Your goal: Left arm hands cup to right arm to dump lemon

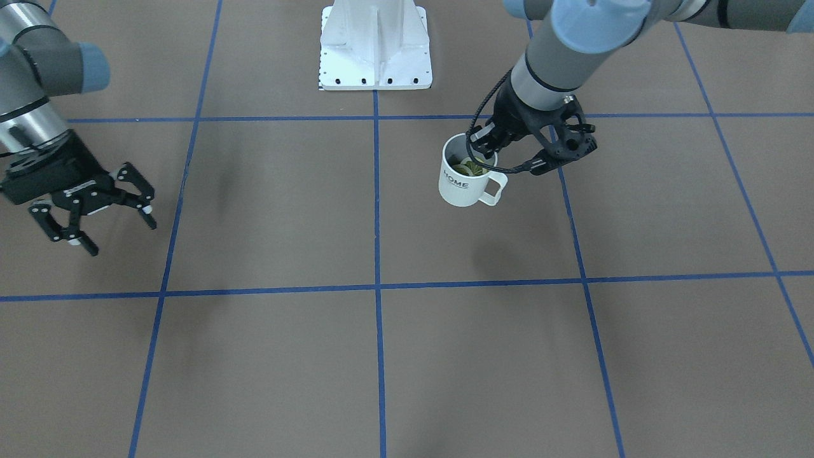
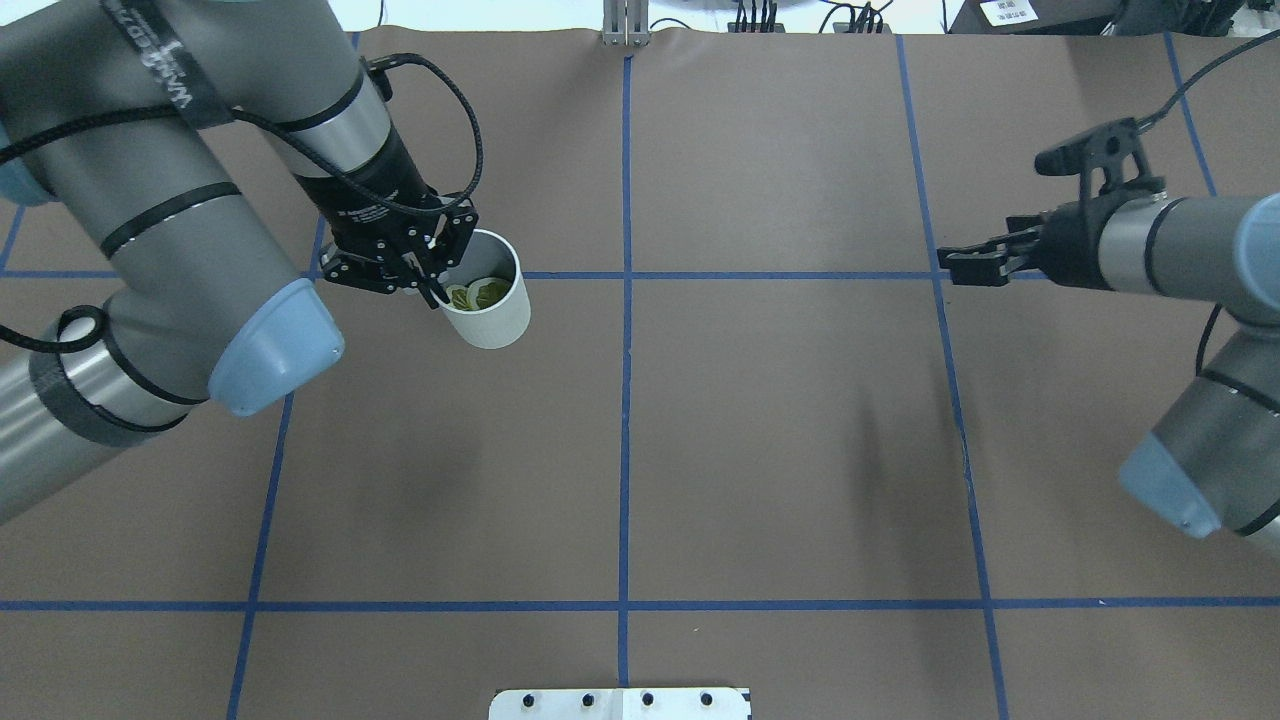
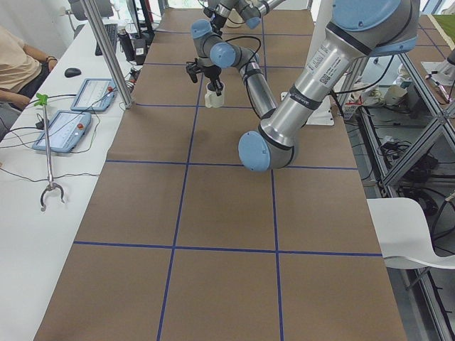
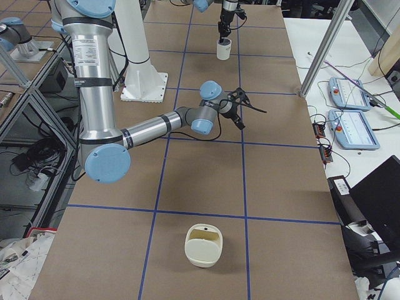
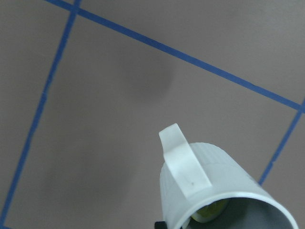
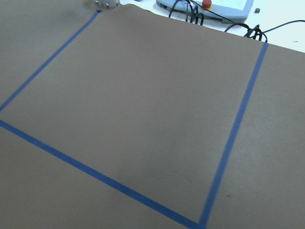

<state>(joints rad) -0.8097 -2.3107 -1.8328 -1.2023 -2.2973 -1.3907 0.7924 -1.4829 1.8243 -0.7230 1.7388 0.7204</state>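
White cup (image 1: 459, 184), lemon (image 1: 472, 166) inside, in left gripper (image 1: 488, 149)

The front-facing camera looks steeply down toward the robot's base (image 1: 375, 54). The overhead one looks forward from behind it. Both take in the left gripper (image 1: 486, 144) and the cup (image 1: 467, 181) under it. The side cameras see that gripper from far along the table (image 3: 227, 213). Its wrist camera sits close over the cup; the right wrist camera shows taped table, with a device and cables beyond its edge.

cup (image 1: 463, 184): white HOME mug, upright, aloft, rim held by left tool (image 1: 488, 148) | lemon (image 1: 473, 166): inside cup
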